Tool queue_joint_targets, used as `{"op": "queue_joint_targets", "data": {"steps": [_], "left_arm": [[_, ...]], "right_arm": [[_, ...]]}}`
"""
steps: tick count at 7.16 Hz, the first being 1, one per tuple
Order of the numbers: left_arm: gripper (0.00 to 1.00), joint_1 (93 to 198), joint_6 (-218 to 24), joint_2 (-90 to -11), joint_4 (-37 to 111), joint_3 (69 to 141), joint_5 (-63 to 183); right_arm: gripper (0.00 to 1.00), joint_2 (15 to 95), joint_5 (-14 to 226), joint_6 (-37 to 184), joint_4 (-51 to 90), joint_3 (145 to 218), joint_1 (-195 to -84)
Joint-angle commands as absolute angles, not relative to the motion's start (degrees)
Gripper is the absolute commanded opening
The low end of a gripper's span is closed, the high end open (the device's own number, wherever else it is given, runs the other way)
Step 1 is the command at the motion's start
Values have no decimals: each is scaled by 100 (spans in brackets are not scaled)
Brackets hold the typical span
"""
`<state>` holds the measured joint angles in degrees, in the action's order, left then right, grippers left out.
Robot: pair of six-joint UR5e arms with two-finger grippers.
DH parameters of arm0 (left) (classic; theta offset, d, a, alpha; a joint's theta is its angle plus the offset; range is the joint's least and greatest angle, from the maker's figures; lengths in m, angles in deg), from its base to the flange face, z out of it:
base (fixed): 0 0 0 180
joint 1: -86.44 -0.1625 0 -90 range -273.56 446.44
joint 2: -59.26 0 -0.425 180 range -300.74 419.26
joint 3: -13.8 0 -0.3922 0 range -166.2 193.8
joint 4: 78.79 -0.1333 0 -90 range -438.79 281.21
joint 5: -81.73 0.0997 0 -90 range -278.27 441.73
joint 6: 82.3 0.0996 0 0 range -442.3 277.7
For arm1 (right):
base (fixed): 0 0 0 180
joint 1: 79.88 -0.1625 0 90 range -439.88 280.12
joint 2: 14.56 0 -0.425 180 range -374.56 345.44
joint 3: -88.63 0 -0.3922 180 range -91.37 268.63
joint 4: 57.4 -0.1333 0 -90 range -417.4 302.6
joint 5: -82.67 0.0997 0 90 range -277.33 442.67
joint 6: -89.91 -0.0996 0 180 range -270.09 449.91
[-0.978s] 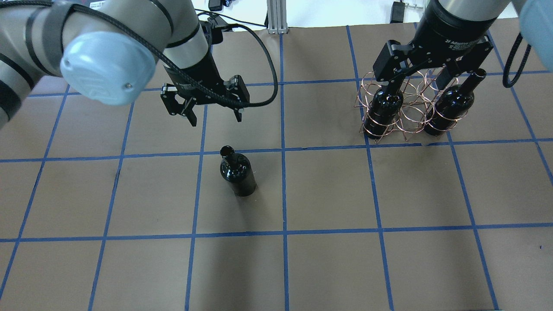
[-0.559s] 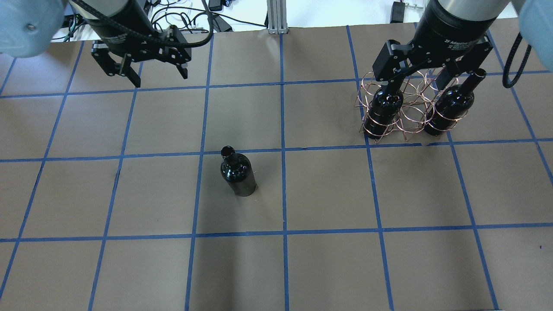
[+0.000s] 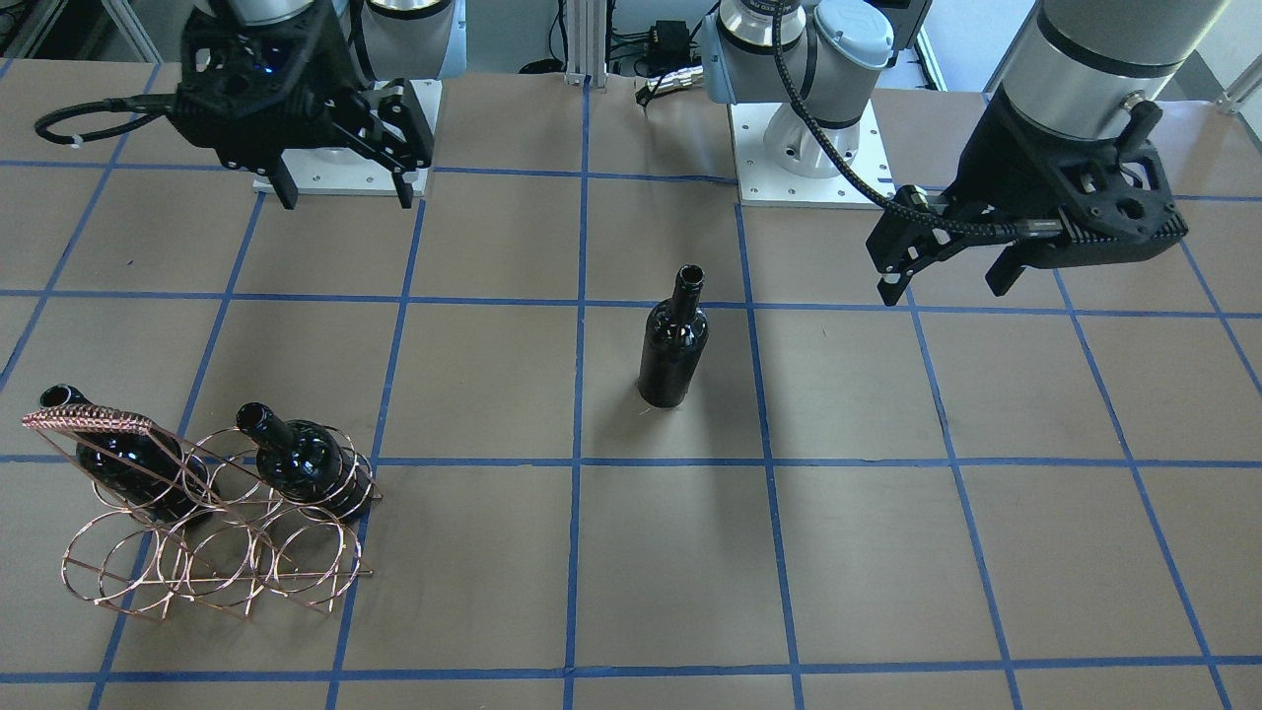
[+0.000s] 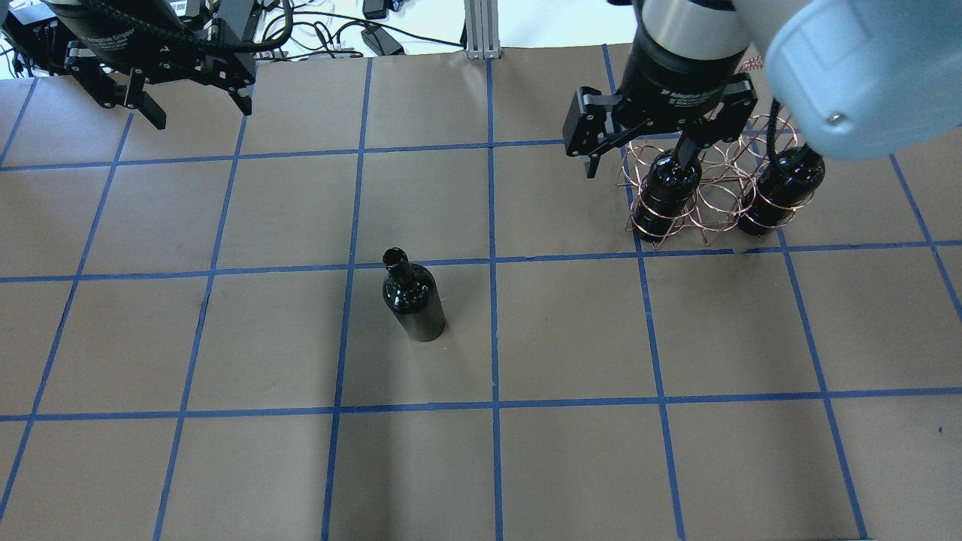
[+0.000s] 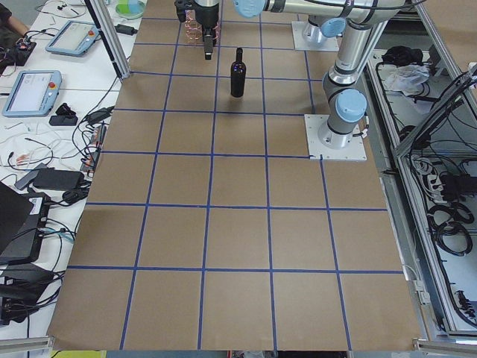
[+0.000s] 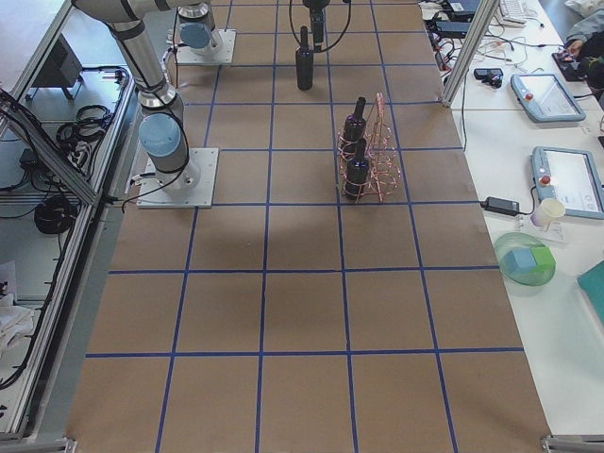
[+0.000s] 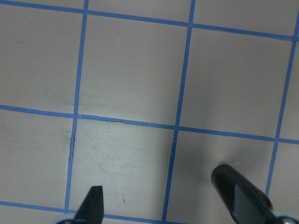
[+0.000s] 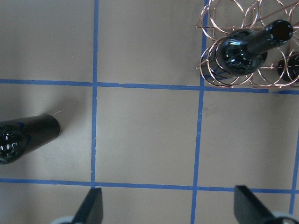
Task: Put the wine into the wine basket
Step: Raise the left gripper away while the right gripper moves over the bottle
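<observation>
The wine bottle (image 3: 673,347) stands upright mid-way across the desk (image 3: 887,552), well apart from the left end effector (image 3: 945,289) and the right end effector (image 3: 347,197), both spread open and empty. The wine basket (image 3: 87,421) holds two other bottles (image 3: 306,461).

1. Wine bottles: you have three. One wine bottle (image 4: 412,297) stands alone on the table (image 4: 571,466); a second bottle (image 4: 665,191) and a third bottle (image 4: 778,199) sit in the basket.
2. Wine basket (image 3: 87,421): you have one.
3. Grippers: you have two, the left gripper (image 4: 199,113) and the right gripper (image 3: 347,197).
4. Screen pendants on the side bench: you have two, a first pendant (image 5: 74,36) and a second pendant (image 5: 31,91).
</observation>
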<state>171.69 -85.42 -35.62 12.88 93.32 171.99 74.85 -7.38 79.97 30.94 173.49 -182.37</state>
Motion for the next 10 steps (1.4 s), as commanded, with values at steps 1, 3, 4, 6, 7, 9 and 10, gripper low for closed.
{"op": "queue_joint_targets", "data": {"steps": [1,3,4,6,7,9,10], "left_arm": [[100,17187,-8529,-3461,1358,9456,17295],[100,17187,-8537,-3382,1306,9659,17287],[100,17187,-8537,-3355,1323,9668,17270],[100,17187,-8537,-3355,1341,9694,17278],[100,17187,-8537,-3355,1341,9694,17287],[100,17187,-8537,-3355,1350,9703,17278],[100,17187,-8537,-3355,1341,9703,17270]], "right_arm": [[100,7125,-698,7193,3555,17310,-18883],[100,6807,-777,6596,3760,17231,-19534],[100,6693,-759,6348,3822,17152,-19676],[100,6325,-707,6057,3831,16889,-19949],[100,6062,-698,6065,3831,16653,-19967],[100,5840,-454,5986,3849,16492,-20020],[100,5752,-434,5872,3849,16492,-20081]]}}
